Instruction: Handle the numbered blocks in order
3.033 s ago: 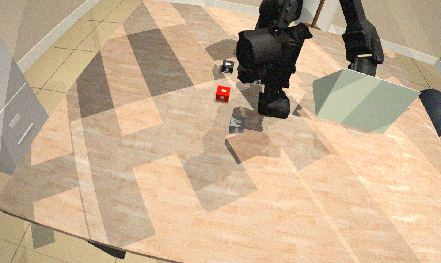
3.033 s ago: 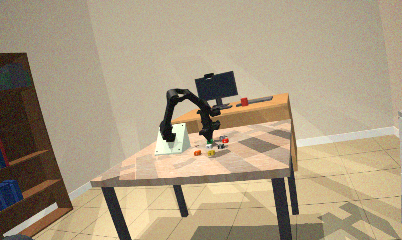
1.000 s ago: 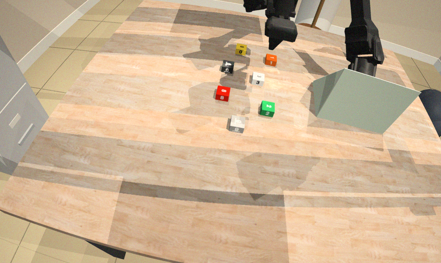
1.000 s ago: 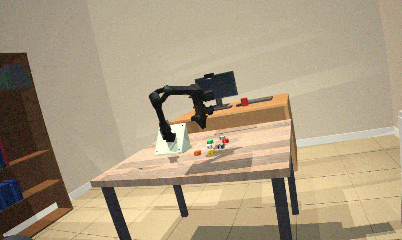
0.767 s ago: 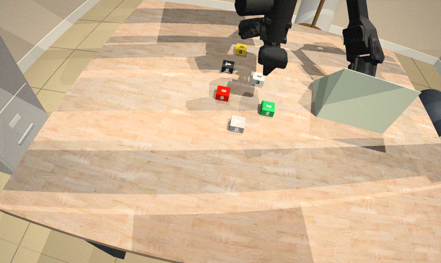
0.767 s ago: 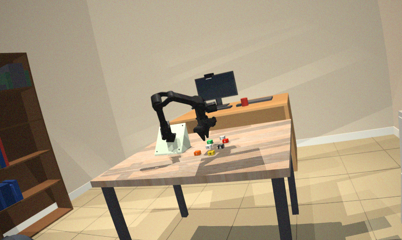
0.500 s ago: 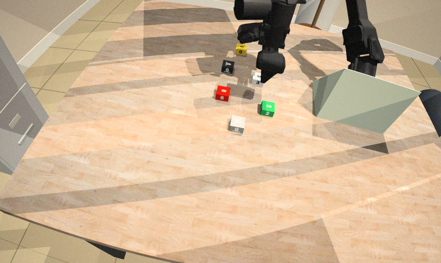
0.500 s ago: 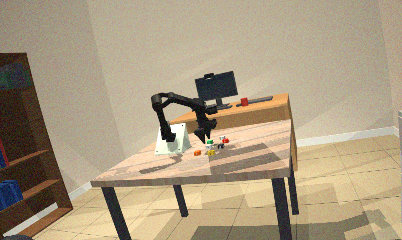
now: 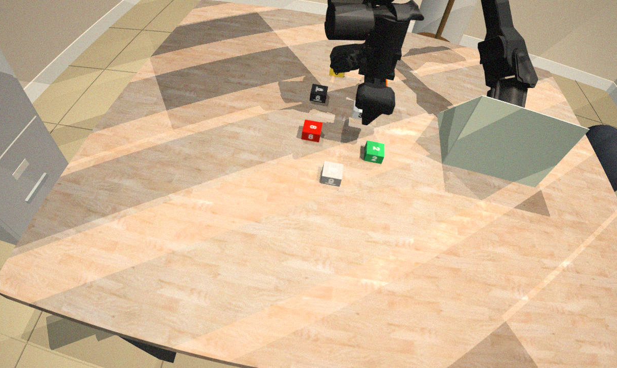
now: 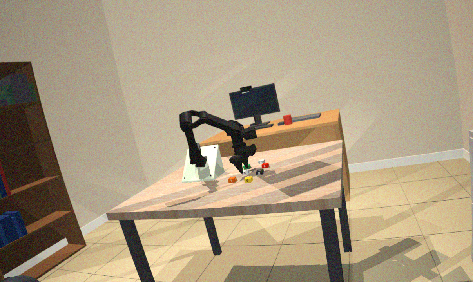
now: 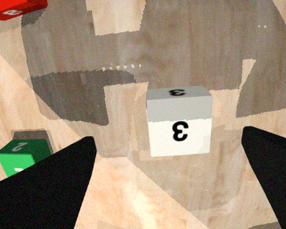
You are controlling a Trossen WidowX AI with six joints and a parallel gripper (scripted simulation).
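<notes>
Top view, gripper open, hiding most of block 3

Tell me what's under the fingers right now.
The white block marked 3 sits on the table below the open fingers, untouched. From above, the gripper covers most of that block.

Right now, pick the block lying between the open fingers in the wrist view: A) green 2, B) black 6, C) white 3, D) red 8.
C. The white 3 block sits on the table in the gap between the two dark fingers of the open gripper, untouched by either.
</notes>
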